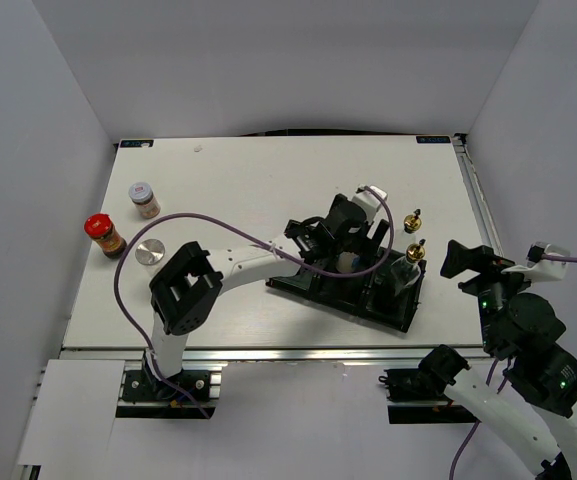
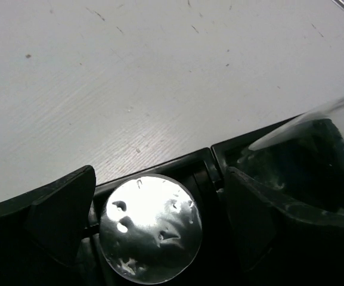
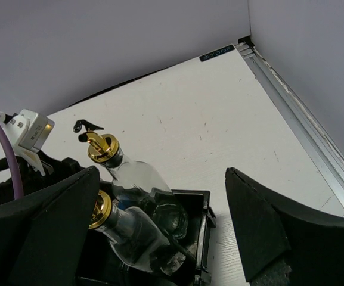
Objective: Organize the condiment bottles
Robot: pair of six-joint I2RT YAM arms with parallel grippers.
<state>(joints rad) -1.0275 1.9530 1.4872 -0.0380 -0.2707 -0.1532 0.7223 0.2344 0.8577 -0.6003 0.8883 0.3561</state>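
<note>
A silver-capped shaker (image 2: 151, 226) stands in a compartment of the black tray (image 2: 191, 162), between the spread fingers of my left gripper (image 2: 160, 199), which is open with a gap on the right side. In the overhead view the left gripper (image 1: 353, 240) hovers over the tray (image 1: 303, 285). Two clear glass bottles with gold pourers (image 3: 103, 148) (image 3: 100, 208) stand in the tray's right end compartment. My right gripper (image 3: 161, 185) is open, off the table's right edge (image 1: 458, 258), holding nothing. Another silver-capped shaker (image 1: 151, 252), a red-capped brown jar (image 1: 103, 233) and a small pale-lidded jar (image 1: 144, 199) stand at the left.
The left arm stretches across the table from its base (image 1: 183, 290), trailing a purple cable (image 1: 168, 220). A metal rail (image 1: 478, 200) runs along the right edge. White walls enclose the table.
</note>
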